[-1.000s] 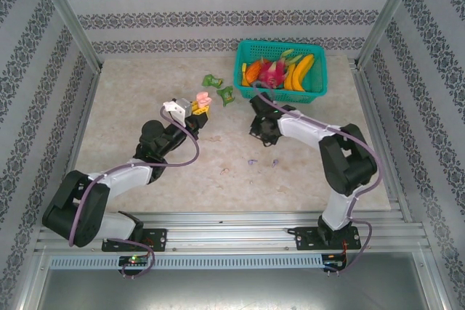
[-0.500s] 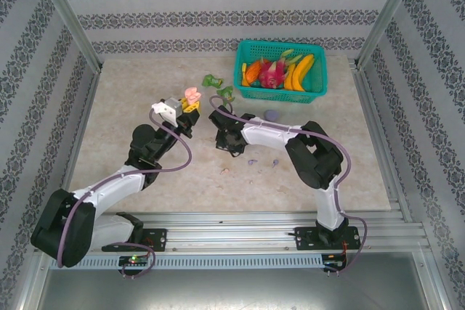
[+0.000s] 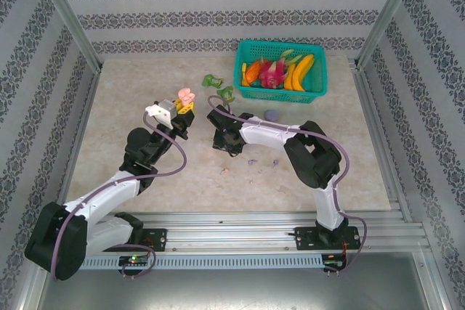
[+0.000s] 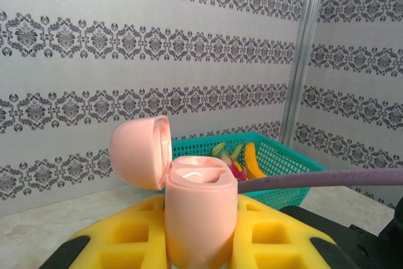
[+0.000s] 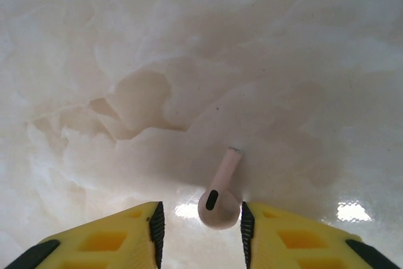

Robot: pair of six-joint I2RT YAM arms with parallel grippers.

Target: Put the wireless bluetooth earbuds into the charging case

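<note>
My left gripper (image 3: pixel 182 109) is shut on the pink charging case (image 4: pixel 195 215) and holds it upright above the table, its lid (image 4: pixel 141 152) swung open to the left. In the left wrist view the case stands between my yellow fingers (image 4: pixel 113 237). My right gripper (image 5: pixel 201 231) is open and low over the tabletop. A pale pink earbud (image 5: pixel 220 202) lies between its jaws, close to the right pad (image 5: pixel 247 231), stem pointing away. In the top view the right gripper (image 3: pixel 221 136) is just right of the case. Two purple earbuds (image 3: pixel 252 162) (image 3: pixel 275 162) and a pink one (image 3: pixel 224 172) lie on the table.
A purple round case (image 3: pixel 271 115) sits on the table behind my right arm. A teal basket (image 3: pixel 280 43) of toy fruit stands at the back right. Two green wrappers (image 3: pixel 212 80) (image 3: pixel 225 93) lie left of it. Patterned walls close in the table.
My right arm has swung left from beside the basket to the table's middle, uncovering the purple case, and its jaws have widened. My left gripper has carried the pink case slightly left.
</note>
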